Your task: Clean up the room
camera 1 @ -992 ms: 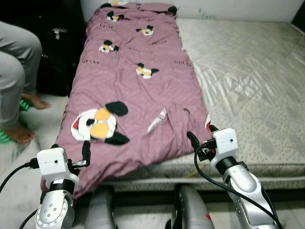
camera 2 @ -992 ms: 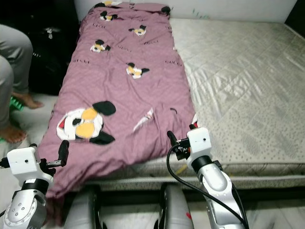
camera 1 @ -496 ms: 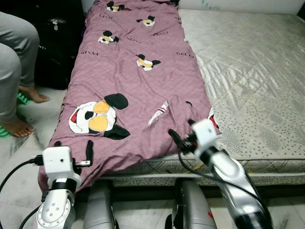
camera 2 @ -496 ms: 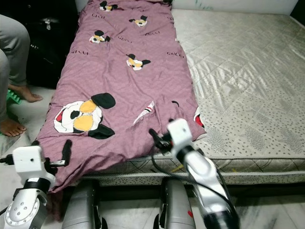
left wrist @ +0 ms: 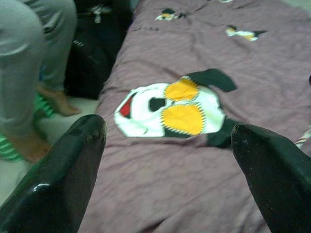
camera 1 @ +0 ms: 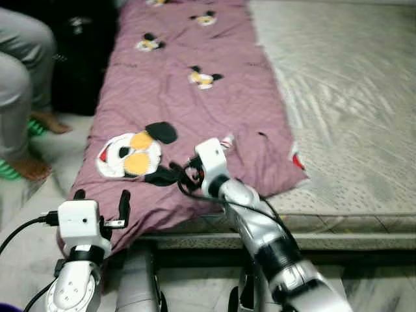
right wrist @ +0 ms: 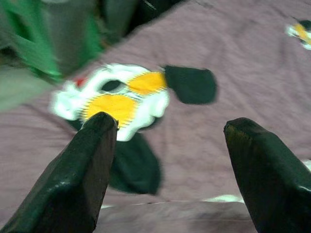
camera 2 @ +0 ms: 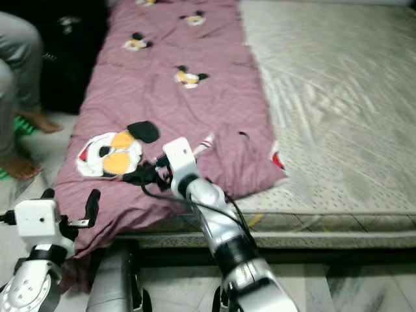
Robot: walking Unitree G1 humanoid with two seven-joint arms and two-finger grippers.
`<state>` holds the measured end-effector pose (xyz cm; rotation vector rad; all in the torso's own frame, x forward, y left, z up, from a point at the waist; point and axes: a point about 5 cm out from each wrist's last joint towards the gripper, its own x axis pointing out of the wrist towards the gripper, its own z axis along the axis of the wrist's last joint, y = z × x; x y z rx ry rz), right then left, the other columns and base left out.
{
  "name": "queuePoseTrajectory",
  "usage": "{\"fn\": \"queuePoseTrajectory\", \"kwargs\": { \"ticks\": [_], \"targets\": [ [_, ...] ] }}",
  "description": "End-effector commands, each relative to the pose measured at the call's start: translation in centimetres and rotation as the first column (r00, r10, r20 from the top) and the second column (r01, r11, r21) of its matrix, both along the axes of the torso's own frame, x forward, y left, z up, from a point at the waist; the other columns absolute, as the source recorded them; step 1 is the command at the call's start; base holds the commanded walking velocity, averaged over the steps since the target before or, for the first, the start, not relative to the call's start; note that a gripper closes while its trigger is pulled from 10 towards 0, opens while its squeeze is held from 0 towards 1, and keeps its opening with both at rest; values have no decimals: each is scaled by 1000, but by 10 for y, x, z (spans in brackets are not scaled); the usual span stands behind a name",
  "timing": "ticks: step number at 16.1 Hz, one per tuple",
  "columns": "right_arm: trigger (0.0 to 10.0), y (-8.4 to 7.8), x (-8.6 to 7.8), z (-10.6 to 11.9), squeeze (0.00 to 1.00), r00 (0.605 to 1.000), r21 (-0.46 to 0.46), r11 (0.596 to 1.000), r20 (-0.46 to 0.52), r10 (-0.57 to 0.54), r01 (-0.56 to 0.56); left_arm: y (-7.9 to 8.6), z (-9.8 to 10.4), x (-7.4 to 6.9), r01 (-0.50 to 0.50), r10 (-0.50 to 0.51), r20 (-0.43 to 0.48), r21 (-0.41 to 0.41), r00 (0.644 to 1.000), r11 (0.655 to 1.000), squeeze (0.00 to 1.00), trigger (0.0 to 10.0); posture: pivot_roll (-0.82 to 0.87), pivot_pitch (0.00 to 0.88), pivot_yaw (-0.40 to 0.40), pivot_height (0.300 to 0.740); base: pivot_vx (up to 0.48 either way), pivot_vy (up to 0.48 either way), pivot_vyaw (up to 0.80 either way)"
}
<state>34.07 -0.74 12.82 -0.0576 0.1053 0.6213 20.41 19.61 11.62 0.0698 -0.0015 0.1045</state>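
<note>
Right gripper (camera 1: 174,174), fingers apart, hovers over the blanket (camera 1: 195,104) at 10 o'clock; it should pinch the hem squarely.

'GUCCI' printed on blanket, no legible text elsewhere.

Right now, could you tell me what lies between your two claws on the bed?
Only purple blanket. In the left eye view, its wrinkled near edge spans from the left claw to the right claw, which sits by the big cartoon patch.
</note>
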Motion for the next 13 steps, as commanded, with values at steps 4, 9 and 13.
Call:
{"fn": "queuePoseTrajectory", "kwargs": {
  "ticks": [4, 9, 13],
  "targets": [
    [10000, 15, 9, -3, 0, 987, -45, 988, -50, -151, 149, 2, 4, -10, -1, 1, -16, 21, 1000, 1000, 0, 10000, 179, 210, -40, 547, 0, 0, 0],
    [10000, -46, 25, -30, 0, 920, -254, 899, -69, -385, 357, -1, 4, -10, 0, 1, -28, 16, 1000, 1000, 0, 10000, 175, 211, -40, 547, 0, 0, 0],
    [0, -70, 29, -36, 0, 885, -288, 859, -71, -460, 423, -6, 2, -13, 44, -44, -48, -6, 998, 999, 0, 10000, 180, 214, -38, 547, 0, 0, 0]
  ]
}}
